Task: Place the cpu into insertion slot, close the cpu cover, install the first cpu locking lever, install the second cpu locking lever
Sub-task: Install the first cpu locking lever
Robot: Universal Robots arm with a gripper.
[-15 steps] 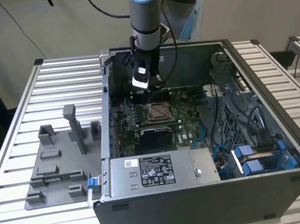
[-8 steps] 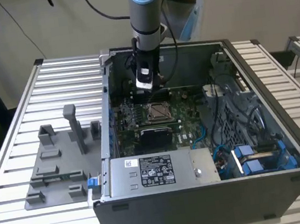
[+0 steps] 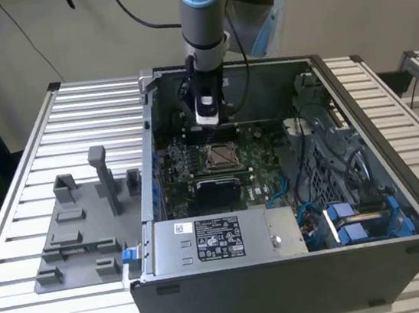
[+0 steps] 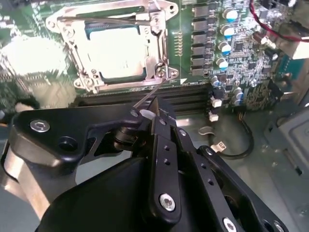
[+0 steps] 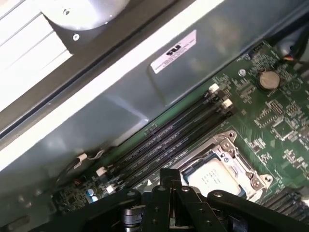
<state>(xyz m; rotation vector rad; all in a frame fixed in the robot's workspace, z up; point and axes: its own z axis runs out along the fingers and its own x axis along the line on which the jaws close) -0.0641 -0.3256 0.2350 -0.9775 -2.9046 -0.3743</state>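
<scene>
The cpu (image 4: 116,50) lies flat in the insertion slot (image 3: 219,156), its pale top showing through the window of the cpu cover (image 4: 158,46), which is folded down over it. The fingers (image 4: 161,145) are pressed together, their black tips converging just beside the slot's corner in the second wrist view. A thin wire locking lever (image 4: 150,94) slants up from that corner, and its free end reaches right to the tips; whether it is pinched between them cannot be told. Just past the fingers run the long dark memory slots (image 4: 193,91), between the fingers and the slot's silver frame. The green circuit board (image 4: 246,43) spreads around the slot, set with small capacitors and chips. In the exterior view the arm (image 3: 203,18) comes down from above into the open computer case (image 3: 288,285), with a grey box (image 3: 281,233) bearing a white label along the case's near side. The case rests on a ribbed metal worktop (image 3: 72,113), and a grey fixture plate (image 3: 82,243) lies on the exterior view's left.
</scene>
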